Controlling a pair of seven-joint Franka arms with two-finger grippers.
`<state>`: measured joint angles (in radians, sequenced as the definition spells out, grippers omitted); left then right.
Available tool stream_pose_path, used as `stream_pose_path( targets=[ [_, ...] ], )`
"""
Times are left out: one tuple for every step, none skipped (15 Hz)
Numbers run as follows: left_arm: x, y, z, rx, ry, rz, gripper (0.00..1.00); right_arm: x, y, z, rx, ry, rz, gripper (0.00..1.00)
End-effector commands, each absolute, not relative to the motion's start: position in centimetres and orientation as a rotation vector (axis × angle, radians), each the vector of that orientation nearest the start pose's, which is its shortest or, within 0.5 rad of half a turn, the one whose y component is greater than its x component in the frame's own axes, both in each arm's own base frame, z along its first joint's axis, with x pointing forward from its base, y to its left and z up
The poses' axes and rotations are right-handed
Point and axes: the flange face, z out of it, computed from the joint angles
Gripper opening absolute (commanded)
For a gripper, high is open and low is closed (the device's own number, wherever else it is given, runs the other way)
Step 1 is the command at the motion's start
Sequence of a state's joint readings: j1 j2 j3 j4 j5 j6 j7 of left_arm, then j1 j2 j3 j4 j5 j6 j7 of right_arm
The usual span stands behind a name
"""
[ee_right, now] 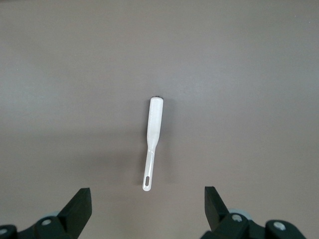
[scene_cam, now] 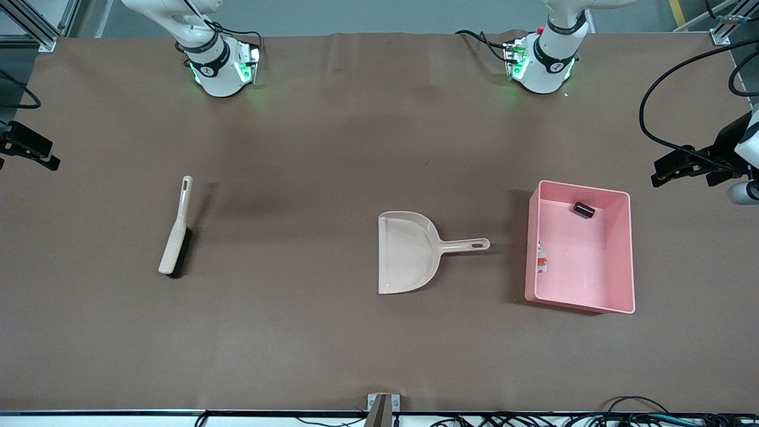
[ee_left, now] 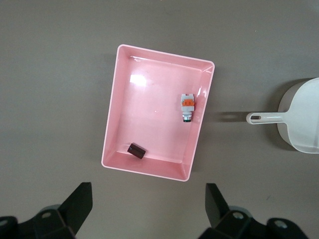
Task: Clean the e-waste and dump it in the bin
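My left gripper (ee_left: 147, 209) hangs high over the brown table (scene_cam: 332, 148) at the left arm's end, fingers spread wide and holding nothing. My right gripper (ee_right: 147, 209) hangs over the right arm's end, its fingers parted just as wide and equally empty.

Below my right gripper lies a beige hand brush (ee_right: 152, 142) with dark bristles, alone on the cloth and well apart from everything else. Its slotted handle end points toward the robot bases. Near the table's middle sits the beige dustpan (scene_cam: 409, 252), its handle pointing at the pink bin (scene_cam: 616, 249) and stopping short of the bin's wall. Nothing sits in the pan.

The bin rests flat on the table below my left gripper, its long axis running from the bases toward the front camera. Both bits of e-waste lie inside it. The dark ribbed block (ee_left: 136, 150) sits by the short wall nearer the bases, skewed to that wall. The whitish part (ee_left: 187, 107) with an orange patch lies against the long wall on the dustpan's side, its long axis along that wall.
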<state>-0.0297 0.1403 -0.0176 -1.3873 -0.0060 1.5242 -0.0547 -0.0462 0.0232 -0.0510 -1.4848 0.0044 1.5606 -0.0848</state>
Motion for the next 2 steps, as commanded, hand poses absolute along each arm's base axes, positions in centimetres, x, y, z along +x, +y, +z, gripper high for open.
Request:
stream_pose_path(
  targets=[
    [58.53, -2.85, 63.44, -3.159, -0.049, -0.001, 1.00, 55.77, -5.51, 65.06, -3.158, 0.044, -0.090, 1.00],
    [58.53, -2.94, 63.44, -3.159, -0.049, -0.001, 1.00, 55.77, -5.51, 65.06, -3.158, 0.044, -0.090, 1.00]
  ],
)
